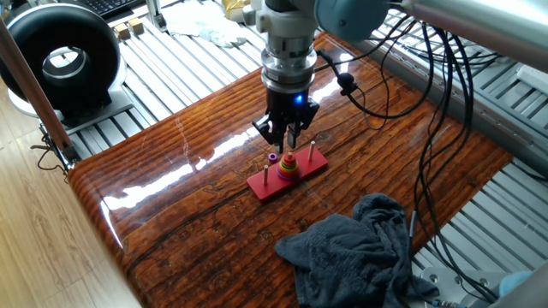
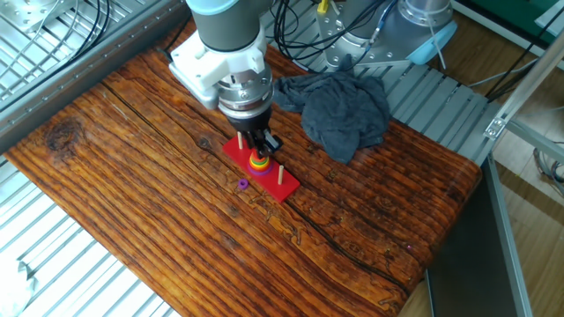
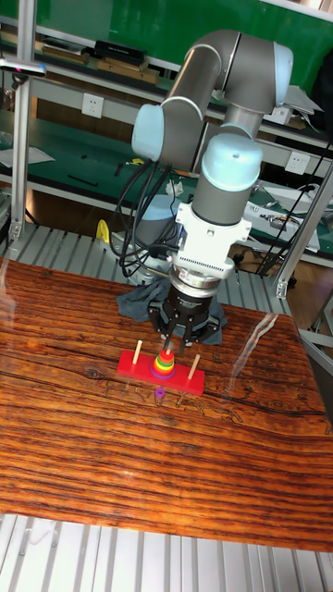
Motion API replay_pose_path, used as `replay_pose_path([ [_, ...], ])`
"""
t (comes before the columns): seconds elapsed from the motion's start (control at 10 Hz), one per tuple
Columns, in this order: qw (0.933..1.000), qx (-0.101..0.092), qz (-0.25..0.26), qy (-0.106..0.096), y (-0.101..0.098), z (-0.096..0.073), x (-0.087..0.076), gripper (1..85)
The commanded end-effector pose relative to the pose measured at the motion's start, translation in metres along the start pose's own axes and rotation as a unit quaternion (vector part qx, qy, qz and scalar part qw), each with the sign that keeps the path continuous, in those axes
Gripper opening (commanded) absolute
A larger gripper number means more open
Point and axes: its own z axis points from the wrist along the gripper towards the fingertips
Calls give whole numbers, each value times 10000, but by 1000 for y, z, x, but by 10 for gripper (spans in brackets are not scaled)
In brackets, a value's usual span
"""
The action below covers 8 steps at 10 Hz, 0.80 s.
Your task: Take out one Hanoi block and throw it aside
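Glossy striped brown wood forms the table (image 1: 171, 214), which rests on a frame of grey metal slats (image 1: 180, 68). At the far left of one fixed view, a black ring-shaped device (image 1: 60, 60) stands off the table on the slats.

Near the table centre lies a red base board (image 1: 272, 183) with three thin upright pegs. In one fixed view, a small purple ring (image 1: 272, 157) appears to lie on the wood behind the board; in the other fixed view and the tall fixed view the same ring appears to lie on the wood just beside the board's long edge.

The middle peg carries the stack of rings (image 2: 258, 162): wider purple and green discs low down, narrowing upward. The Hanoi block (image 3: 165, 355), a tiny red-pink disc, sits at the top of this stack on the middle peg. The right peg (image 1: 313, 148) is bare.

The gripper (image 1: 288, 135) hangs vertically, directly over the middle peg, fingertips pointing down and just above the stack top. The fingers (image 3: 172, 331) stand a narrow gap apart, straddling the peg line. Nothing is visibly clamped between them; whether they touch the top disc cannot be determined. A blue indicator light (image 1: 297, 97) glows on the wrist body.

Right of the board, well apart from it, a crumpled dark grey cloth (image 1: 360, 252) lies at the table edge. Black cables (image 1: 437, 128) hang over the right side.
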Motion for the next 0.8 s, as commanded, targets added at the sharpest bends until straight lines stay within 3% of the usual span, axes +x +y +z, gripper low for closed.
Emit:
replay_pose_path([
  [0.0,10000,-29,-10,-13,-1,2,-1,313],
  [0.7,9999,-121,-31,-98,3,7,-5,340],
])
